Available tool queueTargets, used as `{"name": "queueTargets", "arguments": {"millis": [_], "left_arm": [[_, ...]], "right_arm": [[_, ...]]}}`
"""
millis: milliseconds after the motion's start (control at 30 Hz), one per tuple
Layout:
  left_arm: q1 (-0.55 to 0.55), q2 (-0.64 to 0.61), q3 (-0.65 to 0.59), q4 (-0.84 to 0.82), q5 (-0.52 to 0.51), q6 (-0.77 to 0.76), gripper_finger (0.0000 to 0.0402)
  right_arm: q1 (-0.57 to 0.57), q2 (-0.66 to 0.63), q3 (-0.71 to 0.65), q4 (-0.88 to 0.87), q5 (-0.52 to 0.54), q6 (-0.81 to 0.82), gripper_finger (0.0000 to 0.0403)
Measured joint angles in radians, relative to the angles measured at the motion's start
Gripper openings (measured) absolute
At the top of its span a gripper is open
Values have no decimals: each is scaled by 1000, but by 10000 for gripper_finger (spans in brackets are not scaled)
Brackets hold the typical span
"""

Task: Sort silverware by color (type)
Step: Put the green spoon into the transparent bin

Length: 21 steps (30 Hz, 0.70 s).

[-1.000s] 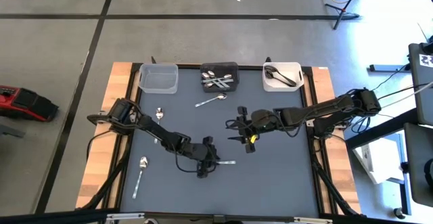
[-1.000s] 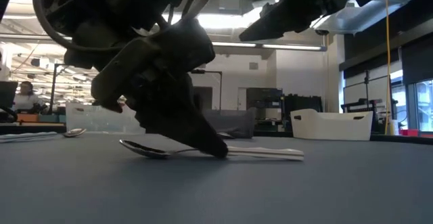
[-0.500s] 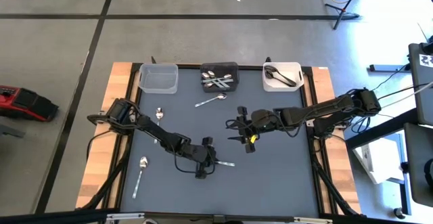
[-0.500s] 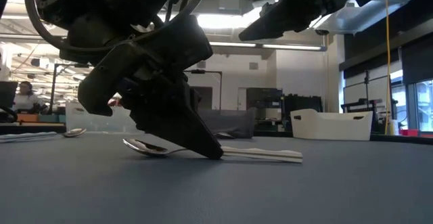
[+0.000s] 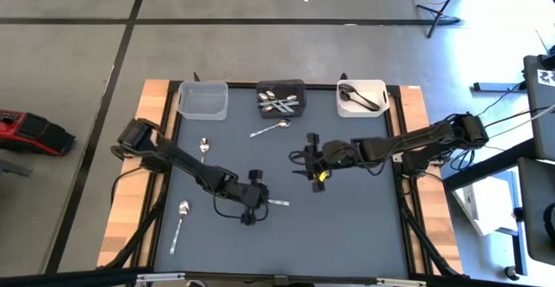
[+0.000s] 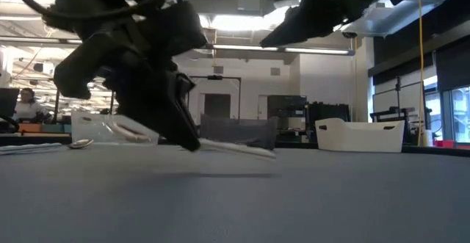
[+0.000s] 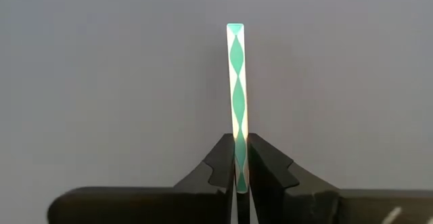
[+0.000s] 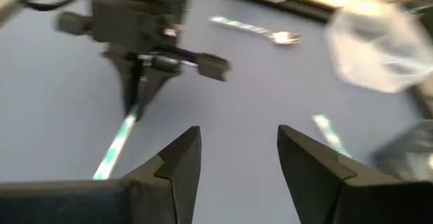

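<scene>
My left gripper point(image 5: 249, 204) is shut on a slim silver spoon point(image 5: 277, 202) near the middle of the dark mat, and the handle sticks out toward the right. My right gripper point(image 5: 310, 167) hovers open farther right and holds nothing. Loose spoons lie flat on the mat: one point(image 5: 270, 129) below the black bin, one point(image 5: 203, 145) at the left, one point(image 5: 179, 216) near the left edge. The black bin point(image 5: 281, 88) holds silver spoons, the white bin point(image 5: 361, 86) dark ones. The clear bin point(image 5: 204, 100) looks empty. My left gripper pinches the spoon's handle point(image 7: 238, 158) between its two fingers point(image 7: 223, 163), about midway along. The fingers come slanting down from above and the table's left. The spoon is lifted clear of the mat, with the handle's free end point(image 6: 261, 153) tilted slightly downward.
The three bins stand in a row along the mat's far edge. Wooden strips point(image 5: 130, 192) border the mat on both sides. The right arm point(image 5: 408, 144) reaches in from the right edge. The near half of the mat point(image 5: 347, 235) has a loose spoon near its left edge.
My left gripper has risen and moved a little toward the table's left, having shut on the spoon. The spoon, which lay on the mat with its bowl touching, is now lifted clear and carried along leftward.
</scene>
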Motion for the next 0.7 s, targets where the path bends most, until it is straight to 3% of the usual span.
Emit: {"name": "queueTargets", "arguments": {"millis": [133,300,700], "left_arm": [[-2,-79,-3,-114,-71,44,27],[-7,-213,-71,-140,-138,102,23],[143,-641,-315,-218,-349,163,30]], "right_arm": [[0,-27,0,23,139,-33,182],[0,-77,0,3,285,-35,182],[-61,-84,2,-2,303,-10,182]]}}
